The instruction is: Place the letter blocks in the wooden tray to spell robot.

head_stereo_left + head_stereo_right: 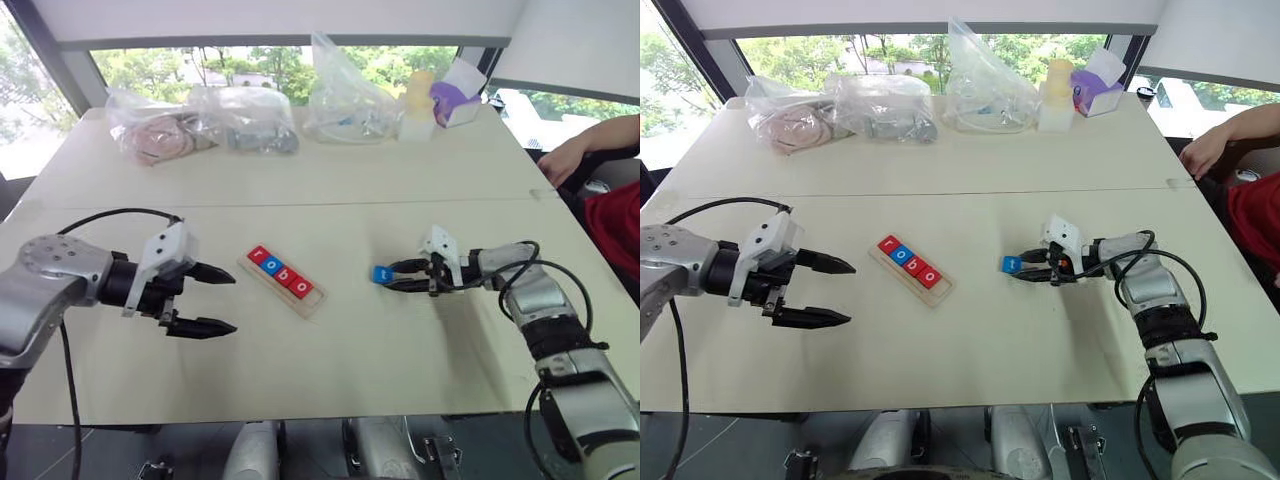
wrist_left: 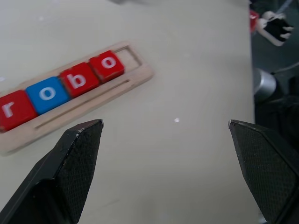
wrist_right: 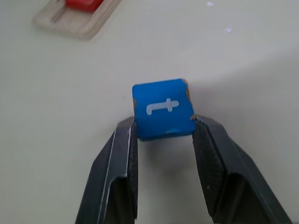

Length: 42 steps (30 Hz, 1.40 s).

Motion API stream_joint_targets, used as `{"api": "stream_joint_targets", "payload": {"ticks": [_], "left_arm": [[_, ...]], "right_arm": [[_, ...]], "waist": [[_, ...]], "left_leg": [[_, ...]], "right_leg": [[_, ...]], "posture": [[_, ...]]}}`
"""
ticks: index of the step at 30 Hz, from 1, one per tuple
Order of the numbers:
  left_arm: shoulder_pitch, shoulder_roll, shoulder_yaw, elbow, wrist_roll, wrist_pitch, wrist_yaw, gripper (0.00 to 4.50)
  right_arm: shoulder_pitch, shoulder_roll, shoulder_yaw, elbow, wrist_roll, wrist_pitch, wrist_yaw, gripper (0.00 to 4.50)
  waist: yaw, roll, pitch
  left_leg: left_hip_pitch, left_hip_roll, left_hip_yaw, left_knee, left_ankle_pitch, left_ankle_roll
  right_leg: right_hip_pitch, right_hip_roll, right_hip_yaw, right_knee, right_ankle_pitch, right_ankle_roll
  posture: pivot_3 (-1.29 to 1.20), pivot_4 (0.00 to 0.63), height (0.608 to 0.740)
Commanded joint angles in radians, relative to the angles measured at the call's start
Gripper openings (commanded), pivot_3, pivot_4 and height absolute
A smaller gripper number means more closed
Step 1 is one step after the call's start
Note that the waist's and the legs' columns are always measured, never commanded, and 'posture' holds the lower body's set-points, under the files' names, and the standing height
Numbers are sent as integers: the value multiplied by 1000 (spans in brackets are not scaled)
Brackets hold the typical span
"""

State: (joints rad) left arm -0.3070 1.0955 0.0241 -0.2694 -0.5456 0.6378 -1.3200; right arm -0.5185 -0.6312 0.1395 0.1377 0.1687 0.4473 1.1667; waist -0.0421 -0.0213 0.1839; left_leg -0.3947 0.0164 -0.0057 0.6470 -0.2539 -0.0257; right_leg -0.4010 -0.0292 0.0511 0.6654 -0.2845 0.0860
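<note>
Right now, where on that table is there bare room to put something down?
Bare table lies between the wooden tray and the right gripper holding the blue t block, and along the near edge. The far edge is crowded with plastic bags. The tray's last slot is free.

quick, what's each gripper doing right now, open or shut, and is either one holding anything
Left gripper: open, holding nothing.
Right gripper: shut on the blue t block.

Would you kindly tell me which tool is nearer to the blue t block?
Right. The right tool is shut on the blue t block; the left tool hangs open beyond the wooden tray.
</note>
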Motion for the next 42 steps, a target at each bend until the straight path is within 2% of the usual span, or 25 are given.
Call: {"api": "stream_joint_targets", "payload": {"ticks": [1, 7, 12, 24, 42], "left_arm": [[-12, -6, 1, 23, 36, -44, 10, 4500], [-37, -32, -28, 90, 89, -102, 6, 4500], [-51, -63, -41, 98, 92, -101, 11, 4500], [-29, -97, -31, 76, 91, -77, 37, 4500], [-20, -96, -21, 66, 82, -50, 53, 4500]], "right_arm": [[35, 43, -25, -344, 40, 352, -190, 1092], [93, 162, 37, -658, 20, 746, -460, 1092], [89, 237, 83, -724, 29, 888, -576, 1092], [46, 319, 126, -698, 62, 926, -702, 1092], [36, 370, 179, -638, 98, 889, -773, 1092]], "waist": [[0, 0, 0], [6, 0, 0], [4, -1, -1], [-2, -1, -1], [-3, -1, -1]], "left_leg": [[-1, 0, 0, 0, 0, 0], [-12, -1, -1, 3, 0, -1], [-14, -1, 0, 3, 0, -1], [-13, -1, -1, 2, 0, 0], [-13, -1, -1, 2, 0, 0]], "right_leg": [[-1, 0, 0, 0, 0, 0], [-10, 0, -1, 0, 0, 0], [-11, 0, -1, -1, 0, 0], [-12, 1, -1, 0, 0, 0], [-12, 1, -1, 0, 0, 0]], "posture": [[0, 150, 735], [0, 150, 735], [0, 150, 735], [0, 150, 735], [0, 150, 735]]}}
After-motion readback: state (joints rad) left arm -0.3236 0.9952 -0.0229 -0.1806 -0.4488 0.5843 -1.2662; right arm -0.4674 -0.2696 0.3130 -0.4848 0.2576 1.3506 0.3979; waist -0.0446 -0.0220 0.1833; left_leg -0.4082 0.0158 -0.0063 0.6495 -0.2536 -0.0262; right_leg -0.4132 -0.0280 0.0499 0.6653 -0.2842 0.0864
